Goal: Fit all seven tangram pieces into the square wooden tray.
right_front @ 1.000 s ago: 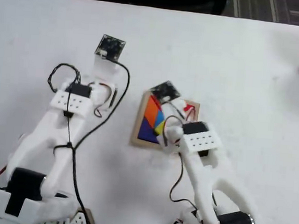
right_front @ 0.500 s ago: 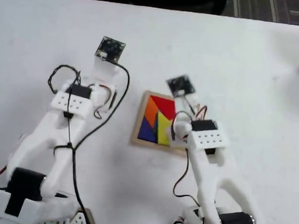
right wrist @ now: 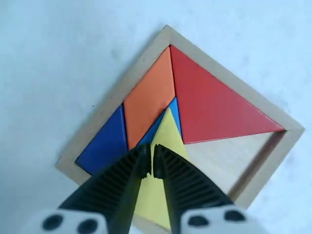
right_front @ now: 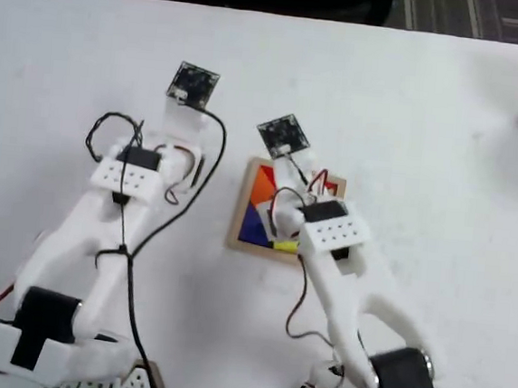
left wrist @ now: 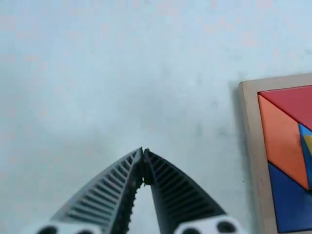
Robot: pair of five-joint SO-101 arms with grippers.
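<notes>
Setting: white surface (right_front: 430, 109) with two robot arms side by side; a square wooden tray (right wrist: 117, 98) lies between them, under the right arm.
Left pincer (left wrist: 143, 157): closed tip to tip, holding nothing, over bare surface a little way from the tray's rim.
Right pincer (right wrist: 149, 162): closed to a hairline gap, gripping nothing, its tips above the yellow triangle (right wrist: 163, 146) inside the tray.
Pieces in tray: large red triangle (right wrist: 214, 102) in one corner; orange piece (right wrist: 148, 105) against it; dark blue triangle (right wrist: 105, 144) at the next corner; a sliver of light blue piece (right wrist: 171, 114) wedged between orange and red, with the yellow triangle's point touching it.
Open space: a patch of bare wood (right wrist: 229, 156) beside the red and yellow pieces.
Progress: five of seven pieces counted in the tray, so likely past halfway. Part of the tray is hidden under the pincer, so the count may be short.
Left to do: probably filling the bare patch, and checking that the yellow triangle sits flat; I cannot tell whether it does.
</notes>
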